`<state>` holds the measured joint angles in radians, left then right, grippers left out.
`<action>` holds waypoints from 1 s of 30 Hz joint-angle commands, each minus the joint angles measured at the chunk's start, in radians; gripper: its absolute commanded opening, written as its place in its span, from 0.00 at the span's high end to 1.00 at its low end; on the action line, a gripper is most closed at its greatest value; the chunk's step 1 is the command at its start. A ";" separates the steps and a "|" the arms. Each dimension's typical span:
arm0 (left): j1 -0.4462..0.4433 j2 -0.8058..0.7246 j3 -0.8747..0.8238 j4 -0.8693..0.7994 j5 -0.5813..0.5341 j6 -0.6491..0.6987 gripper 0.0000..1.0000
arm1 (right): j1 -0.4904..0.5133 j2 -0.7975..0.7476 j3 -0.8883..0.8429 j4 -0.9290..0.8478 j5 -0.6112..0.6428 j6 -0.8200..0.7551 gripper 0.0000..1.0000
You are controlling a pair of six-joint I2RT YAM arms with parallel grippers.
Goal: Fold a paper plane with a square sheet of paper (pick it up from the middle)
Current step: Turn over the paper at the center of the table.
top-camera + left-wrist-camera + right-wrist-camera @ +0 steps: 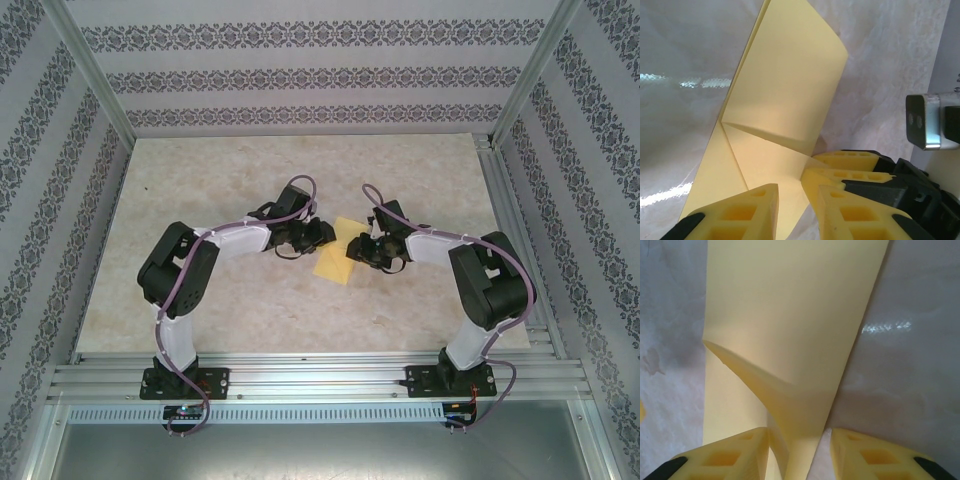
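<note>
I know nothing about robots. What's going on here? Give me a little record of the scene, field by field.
Setting: pale marbled table
Object: square sheet of paper, yellow, mid-table, partly folded, one flap raised
Left gripper: at the paper's left edge, jaws apart, paper in the gap
Right gripper: on the opposite side, jaws apart, the raised fold runs between its fingers
Stage: a few creases made, not yet a plane
</note>
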<state>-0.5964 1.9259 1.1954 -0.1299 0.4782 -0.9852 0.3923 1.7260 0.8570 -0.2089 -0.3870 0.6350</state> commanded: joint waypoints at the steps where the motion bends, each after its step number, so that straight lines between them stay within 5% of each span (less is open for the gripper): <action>1: 0.006 0.040 0.013 0.050 0.043 -0.009 0.73 | 0.016 0.029 0.020 0.029 0.024 0.017 0.61; 30: -0.003 0.182 0.100 -0.107 0.014 0.020 0.83 | 0.021 0.041 0.040 0.091 -0.023 0.058 0.69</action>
<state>-0.5968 2.0739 1.2751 -0.1925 0.5076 -0.9878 0.3973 1.7336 0.8658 -0.2092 -0.3786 0.6838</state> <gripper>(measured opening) 0.175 0.316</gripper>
